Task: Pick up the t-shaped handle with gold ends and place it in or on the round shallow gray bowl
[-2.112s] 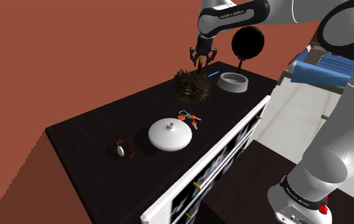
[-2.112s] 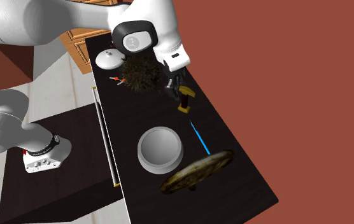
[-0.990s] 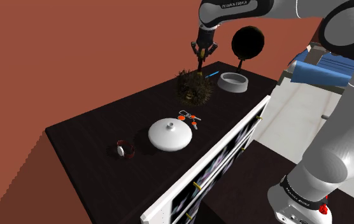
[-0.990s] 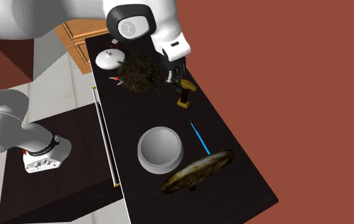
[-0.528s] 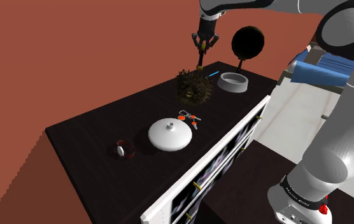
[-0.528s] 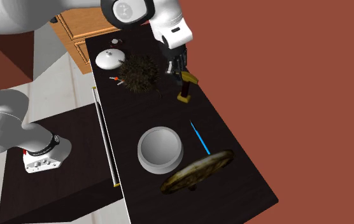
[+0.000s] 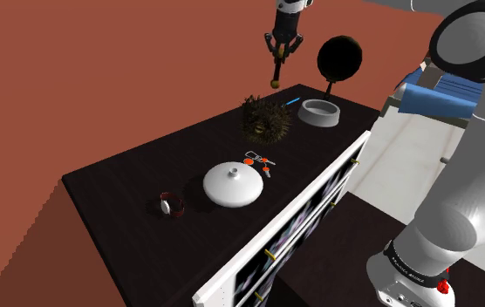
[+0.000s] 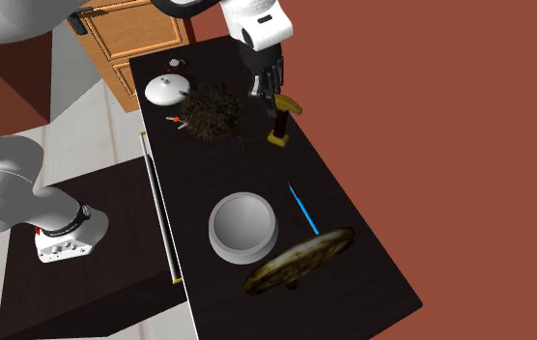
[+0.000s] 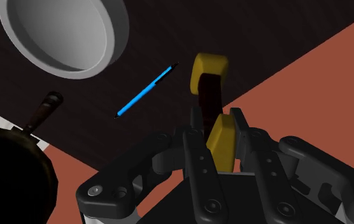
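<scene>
Where the white arm reaches out over the far end of the counter, the black two-finger gripper (image 7: 279, 51) (image 8: 268, 89) (image 9: 220, 121) is clamped on the gold top of the T-shaped handle with a dark red shaft and gold ends (image 7: 276, 74) (image 8: 282, 121) (image 9: 209, 83). The handle hangs from the fingers with its other gold end lowest, lifted clear of the black countertop (image 7: 145, 174) and seen against the red-brown wall.

Below it on the counter lies a thin bright blue stick (image 7: 292, 101) (image 8: 303, 210) (image 9: 145, 90). Just beside the stick, towards the shoulder view's right, stands the round shallow grey bowl (image 7: 319, 119) (image 8: 212, 230) (image 9: 74, 38), apart from the handle. A dark round wheel on a stand (image 7: 339, 59) (image 8: 300, 259) (image 9: 10, 165) stands just beyond the bowl.

To the shoulder view's left of the stick sits a brown bristly ball (image 7: 265, 119) (image 8: 213, 111). Nearer lie a small orange-and-white object (image 7: 260, 160) (image 8: 176, 120), a white domed lid (image 7: 233, 184) (image 8: 166, 89) and a small dark red watch (image 7: 172, 205).

Lettering on the ring at the arm's base (image 7: 411, 266) is too small to read.
</scene>
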Available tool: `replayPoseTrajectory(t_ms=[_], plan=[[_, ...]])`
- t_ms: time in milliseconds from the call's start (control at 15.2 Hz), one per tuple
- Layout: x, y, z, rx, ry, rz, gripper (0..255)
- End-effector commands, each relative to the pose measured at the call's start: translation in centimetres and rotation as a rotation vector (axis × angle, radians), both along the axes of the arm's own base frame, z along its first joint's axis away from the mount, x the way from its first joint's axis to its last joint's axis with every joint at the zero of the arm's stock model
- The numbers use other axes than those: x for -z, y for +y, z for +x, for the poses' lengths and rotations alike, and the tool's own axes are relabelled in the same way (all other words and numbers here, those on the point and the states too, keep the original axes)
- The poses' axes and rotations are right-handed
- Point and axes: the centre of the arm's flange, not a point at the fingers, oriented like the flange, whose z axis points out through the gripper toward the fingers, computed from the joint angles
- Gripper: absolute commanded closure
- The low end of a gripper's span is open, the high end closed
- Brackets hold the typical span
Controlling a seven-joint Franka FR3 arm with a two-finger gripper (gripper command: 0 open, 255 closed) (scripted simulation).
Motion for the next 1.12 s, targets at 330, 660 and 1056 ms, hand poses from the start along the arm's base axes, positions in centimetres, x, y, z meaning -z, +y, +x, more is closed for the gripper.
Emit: replayPoseTrajectory(t_ms=[330, 660, 1056], plan=[[-2.2, -4.9, -5.8, 0.000, 0.000, 0.000, 255], [-3.6, -9.0, -10.8, 0.000, 0.000, 0.000, 255], [-4.5, -13.4, -16.0, 0.000, 0.000, 0.000, 255]])
